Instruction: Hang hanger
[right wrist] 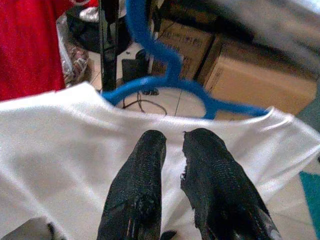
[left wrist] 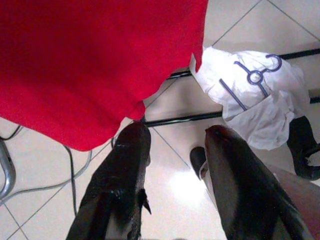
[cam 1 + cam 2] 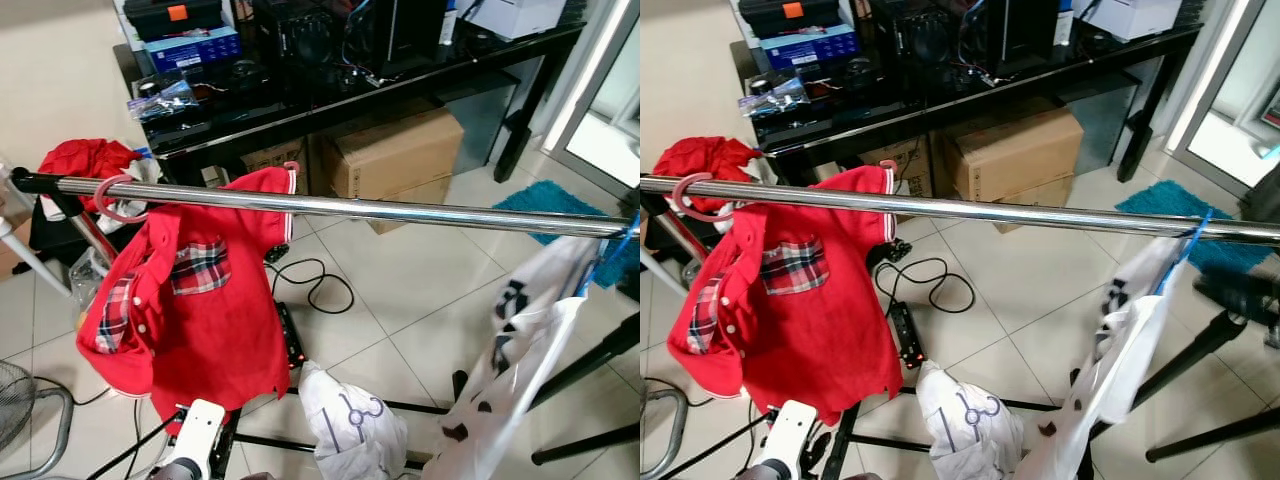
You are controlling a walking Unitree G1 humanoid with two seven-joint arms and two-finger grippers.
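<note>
A chrome rail (image 3: pixel 400 210) runs across in front of me. At its left end a red shirt (image 3: pixel 200 320) hangs from a pink hanger (image 3: pixel 112 200). At its right end the hook of a blue hanger (image 1: pixel 165 75) sits at the rail, carrying a white shirt (image 3: pixel 520 330) with black markings. My right gripper (image 1: pixel 175 136) is shut, its fingertips close in front of the white shirt just below the blue hanger's neck. My left gripper (image 2: pixel 175 135) is open and low, under the red shirt's hem, with only floor tiles between its fingers.
A white garment with a hanger (image 3: pixel 350 425) lies on the rack's base bars. A power strip and black cable (image 3: pixel 300 300) lie on the tiles. Cardboard boxes (image 3: pixel 400 150) sit under a black table (image 3: pixel 300 110). Black stand legs (image 3: pixel 590 365) cross the right, and a fan (image 3: pixel 20 410) stands left.
</note>
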